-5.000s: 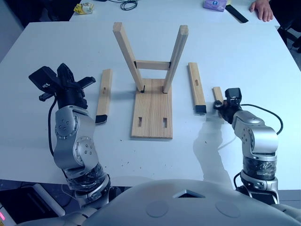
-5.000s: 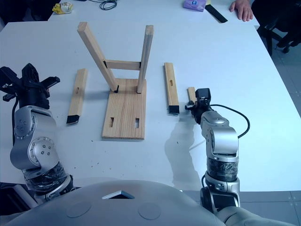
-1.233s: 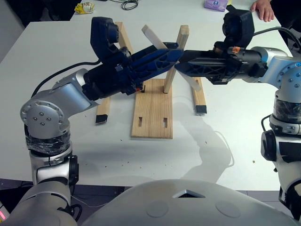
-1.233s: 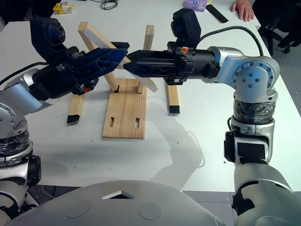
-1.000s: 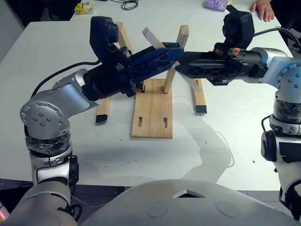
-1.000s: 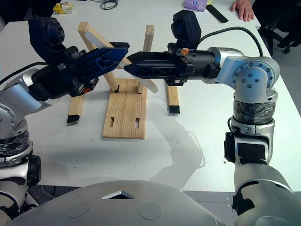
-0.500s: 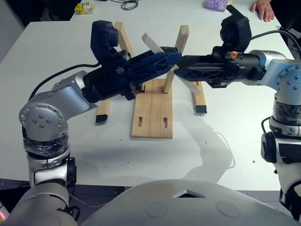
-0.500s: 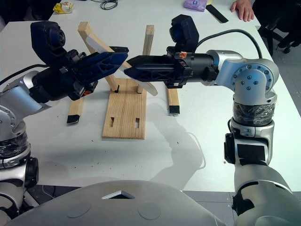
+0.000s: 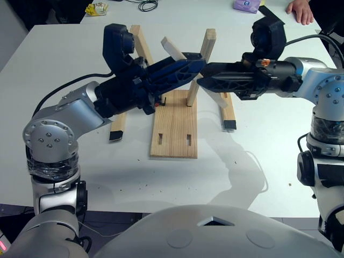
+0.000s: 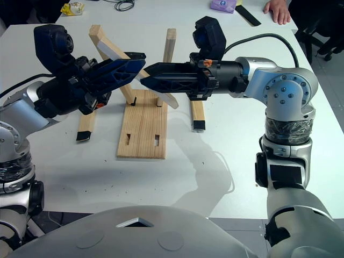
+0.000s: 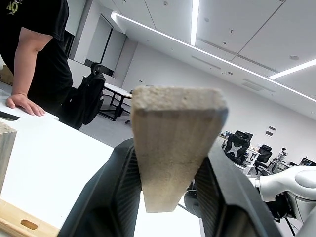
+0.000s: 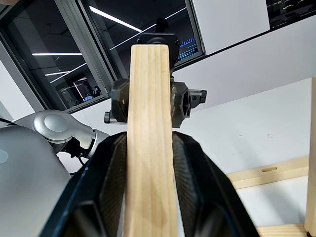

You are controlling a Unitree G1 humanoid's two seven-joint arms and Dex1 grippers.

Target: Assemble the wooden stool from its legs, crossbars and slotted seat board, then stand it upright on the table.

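- The white table [image 9: 279, 161] runs under everything.
- The seat board [image 9: 174, 134] lies flat mid-table, two slots showing at its near end.
- The left gripper [image 9: 193, 64] and the right gripper [image 9: 207, 81] meet nose to nose above the board. Each pinches the same wooden bar [image 9: 172, 47], and together they block the view behind.
- Two upright legs [image 9: 208, 43] rise from the board's far end, leaning apart.
- The left loose leg [image 9: 117, 124] lies beside the board; the right loose leg [image 9: 229, 114] lies partly under the right gripper.
- The bar slants in mid-air, its upper end poking out past the left gripper.
- A purple packet [image 9: 244, 5] sits at the far edge.
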